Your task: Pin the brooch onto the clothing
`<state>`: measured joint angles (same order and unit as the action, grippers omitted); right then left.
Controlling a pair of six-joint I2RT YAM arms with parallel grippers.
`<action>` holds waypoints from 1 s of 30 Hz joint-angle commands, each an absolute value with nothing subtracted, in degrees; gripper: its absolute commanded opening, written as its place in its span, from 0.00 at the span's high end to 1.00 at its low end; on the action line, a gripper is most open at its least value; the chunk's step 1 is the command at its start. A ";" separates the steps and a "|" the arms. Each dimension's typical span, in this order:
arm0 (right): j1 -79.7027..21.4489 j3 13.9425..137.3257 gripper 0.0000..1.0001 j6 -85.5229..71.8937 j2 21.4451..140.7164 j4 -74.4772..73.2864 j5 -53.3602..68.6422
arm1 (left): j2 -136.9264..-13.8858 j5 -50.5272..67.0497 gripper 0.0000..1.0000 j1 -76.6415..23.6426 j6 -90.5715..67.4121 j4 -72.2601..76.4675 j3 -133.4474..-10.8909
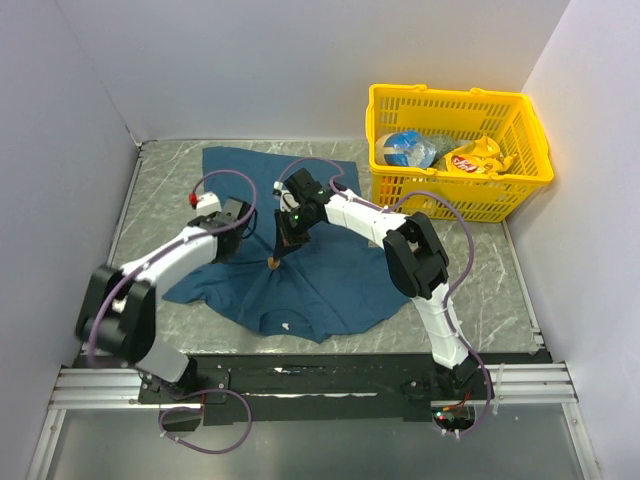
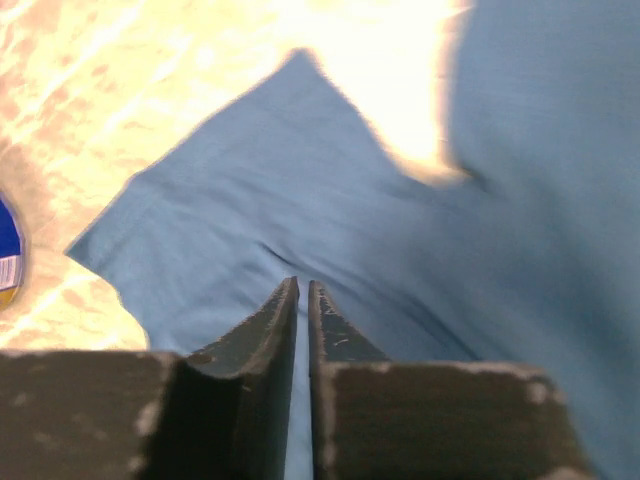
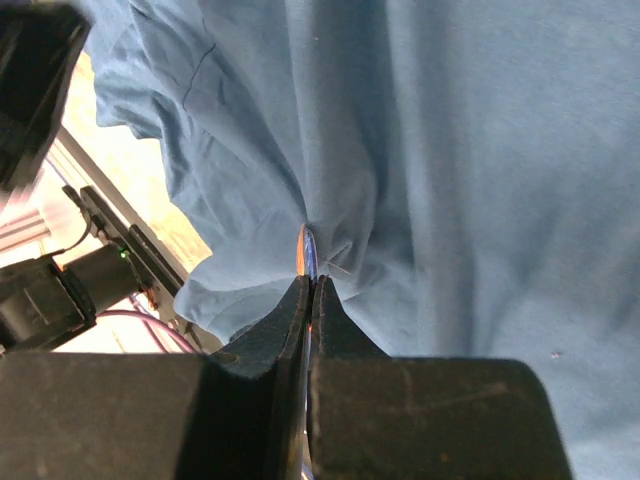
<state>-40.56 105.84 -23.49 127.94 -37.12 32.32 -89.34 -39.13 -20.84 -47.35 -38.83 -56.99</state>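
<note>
The dark teal-blue T-shirt (image 1: pixel 335 285) lies rumpled on the table's middle, with its white neck label (image 1: pixel 287 325) near the front. My right gripper (image 1: pixel 286 243) is shut on the tiny orange-brown brooch (image 1: pixel 272 263). In the right wrist view the brooch (image 3: pixel 308 250) pokes edge-on past the right gripper (image 3: pixel 312 281) and presses into a puckered fold of the shirt (image 3: pixel 450 200). My left gripper (image 1: pixel 243 238) is just left of it, over the shirt's left part. In the left wrist view the left gripper (image 2: pixel 303 285) is shut to a thin slit just above the cloth (image 2: pixel 280 180).
A yellow basket (image 1: pixel 452 93) with snack packets stands at the back right. White walls close in the table on three sides. A blue-and-white item (image 2: pixel 6 250) shows at the left edge of the left wrist view.
</note>
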 commanded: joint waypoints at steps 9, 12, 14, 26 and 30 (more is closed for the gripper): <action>-40.34 105.73 1.00 -24.43 124.72 -37.79 31.99 | -64.17 -31.64 0.27 -35.94 -33.32 -9.68 -38.77; -40.43 105.64 1.00 -24.78 125.07 -37.44 32.25 | -63.72 -33.73 0.25 -40.15 -31.73 -7.13 -37.09; -40.34 105.82 1.00 -24.70 125.33 -37.35 32.43 | -64.59 -35.15 0.25 -44.02 -30.59 -5.81 -37.00; -40.08 105.64 1.00 -24.78 125.77 -37.18 32.78 | -81.01 -44.01 0.50 -54.31 -27.42 -5.79 -44.99; -40.17 105.64 1.00 -24.87 125.77 -37.00 33.13 | -86.04 -49.38 0.62 -55.98 -29.53 -9.13 -48.59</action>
<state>-40.47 105.69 -24.56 127.83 -37.21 32.40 -82.91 -41.71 -54.54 -28.29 -7.16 -44.07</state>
